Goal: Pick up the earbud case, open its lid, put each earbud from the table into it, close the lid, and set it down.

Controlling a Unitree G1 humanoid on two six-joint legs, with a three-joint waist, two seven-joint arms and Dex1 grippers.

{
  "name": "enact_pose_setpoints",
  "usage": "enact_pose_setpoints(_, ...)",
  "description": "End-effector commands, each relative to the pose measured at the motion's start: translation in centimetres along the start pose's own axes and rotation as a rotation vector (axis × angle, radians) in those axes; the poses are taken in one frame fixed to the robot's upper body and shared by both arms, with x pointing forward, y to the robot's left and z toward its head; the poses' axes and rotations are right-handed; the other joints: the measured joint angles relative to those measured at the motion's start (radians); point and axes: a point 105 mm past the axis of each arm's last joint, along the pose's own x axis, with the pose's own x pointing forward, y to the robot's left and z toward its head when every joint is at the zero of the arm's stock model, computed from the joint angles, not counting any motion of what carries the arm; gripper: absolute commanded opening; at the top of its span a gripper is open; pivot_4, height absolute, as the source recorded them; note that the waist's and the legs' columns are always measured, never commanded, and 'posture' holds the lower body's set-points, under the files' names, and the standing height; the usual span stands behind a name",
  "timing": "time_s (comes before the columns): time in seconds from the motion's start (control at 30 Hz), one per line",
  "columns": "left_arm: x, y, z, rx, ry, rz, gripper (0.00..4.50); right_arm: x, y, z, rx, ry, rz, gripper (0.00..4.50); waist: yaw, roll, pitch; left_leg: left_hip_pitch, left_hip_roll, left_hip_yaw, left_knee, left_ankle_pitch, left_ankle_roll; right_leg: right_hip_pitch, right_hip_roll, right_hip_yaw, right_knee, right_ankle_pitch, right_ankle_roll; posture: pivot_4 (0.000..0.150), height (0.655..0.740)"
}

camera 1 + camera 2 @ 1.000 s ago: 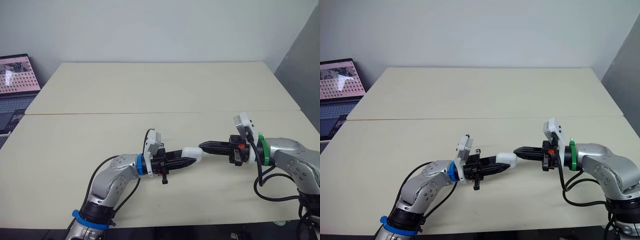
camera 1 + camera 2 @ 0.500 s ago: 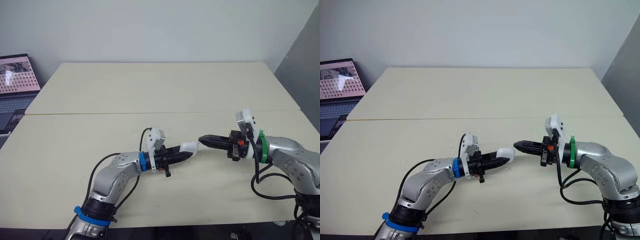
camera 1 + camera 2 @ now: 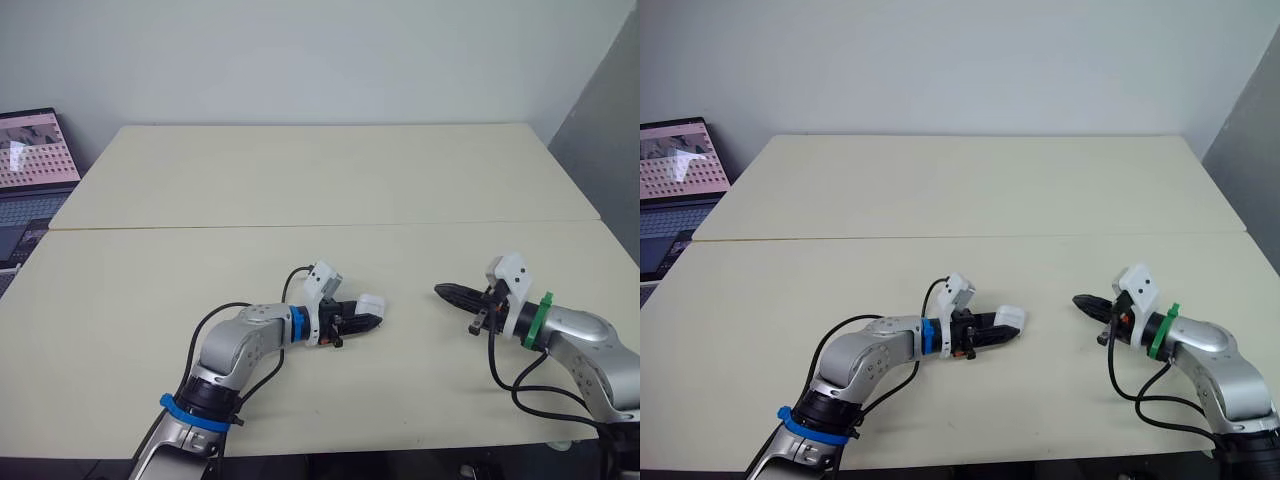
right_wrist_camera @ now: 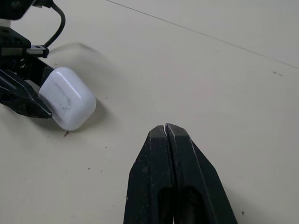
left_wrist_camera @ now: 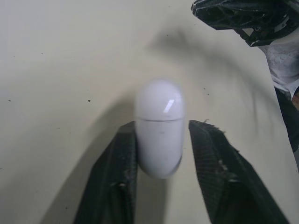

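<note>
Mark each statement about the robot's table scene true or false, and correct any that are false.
1. The lid of the earbud case is closed. True.
2. The right tool is gripping the earbud case. False: its fingers are shut together on nothing, and it is well apart from the case.
3. The earbud case sits between the two fingers of the left tool. True.
4. A laptop stands off the robot's right side of the table. False: it is off the robot's left side.
</note>
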Motion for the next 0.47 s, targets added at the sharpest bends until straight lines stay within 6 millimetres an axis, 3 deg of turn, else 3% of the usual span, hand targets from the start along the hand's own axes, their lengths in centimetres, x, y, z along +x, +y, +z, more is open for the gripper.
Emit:
enact_pose_setpoints(0.03,-1.4,0.3,1.2,0.078,-0.075,0.038,3.28,-0.6,0.5,0.2,-0.035,-0.053,-0.015,0.0,0.0,0.0,0.0,0.0,0.0,0.0,0.0,0.0,0.0,0.0,0.0,0.0,0.0,0.0,0.0,0.15,0.74)
enact_pose_setpoints(0.17,-4.1,-0.1,0.7,0.233,-0.106,0.07,4.5,-1.2,2.1,-1.3,-0.035,-0.038,0.035,0.9,-0.003,0.001,0.0,0.0,0.001,0.0,-0.001,0.0,0.0,-0.001,0.0,0.003,0.0,0.0,0.0,0.15,0.74)
enact_pose_setpoints(0.3,-6.6,0.5,-0.6,0.365,-0.107,0.171,4.5,-2.3,2.8,-3.3,-0.084,0.0,0.054,2.3,0.001,0.001,0.0,0.001,0.001,0.0,-0.001,0.0,0.0,0.0,-0.001,0.004,0.0,0.0,0.0,0.15,0.74)
enact_pose_setpoints(0.47,-9.1,1.0,-2.5,0.406,-0.119,0.234,4.5,-3.4,2.3,-3.4,-0.133,-0.052,-0.015,4.09,0.001,0.001,0.0,0.002,0.0,0.0,-0.001,0.0,0.0,0.002,-0.001,0.004,-0.001,0.0,0.0,0.15,0.74)
